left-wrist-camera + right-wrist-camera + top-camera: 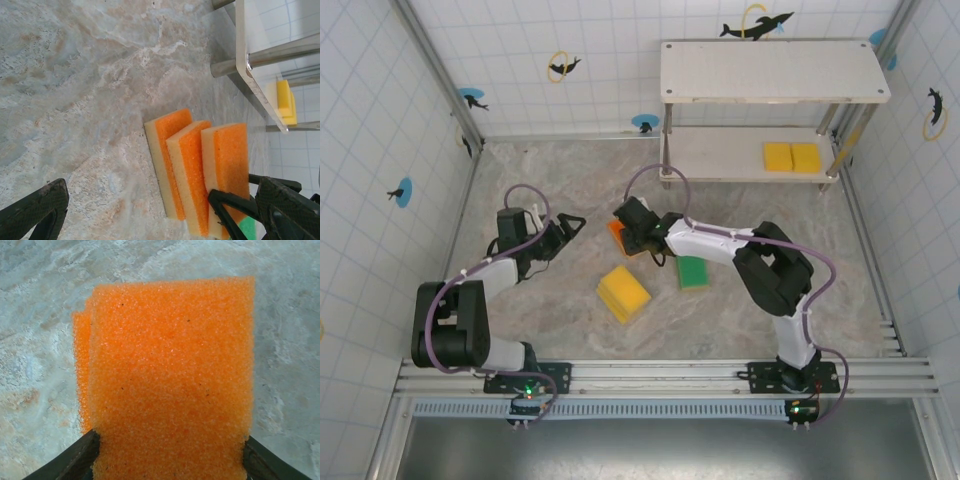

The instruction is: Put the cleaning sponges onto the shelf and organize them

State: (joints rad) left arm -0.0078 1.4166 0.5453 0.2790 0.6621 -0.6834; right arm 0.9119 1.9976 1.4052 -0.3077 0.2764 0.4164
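My right gripper point(170, 457) is opening around the end orange sponge point(170, 365), letting go of it by its row on the tabletop point(540, 320); my left gripper point(565, 228) hangs open.

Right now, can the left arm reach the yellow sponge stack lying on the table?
Probably yes. The yellow sponge stack lies uncovered near the open left gripper; the right gripper, opening around an orange sponge, sits off to the side, not across the path.
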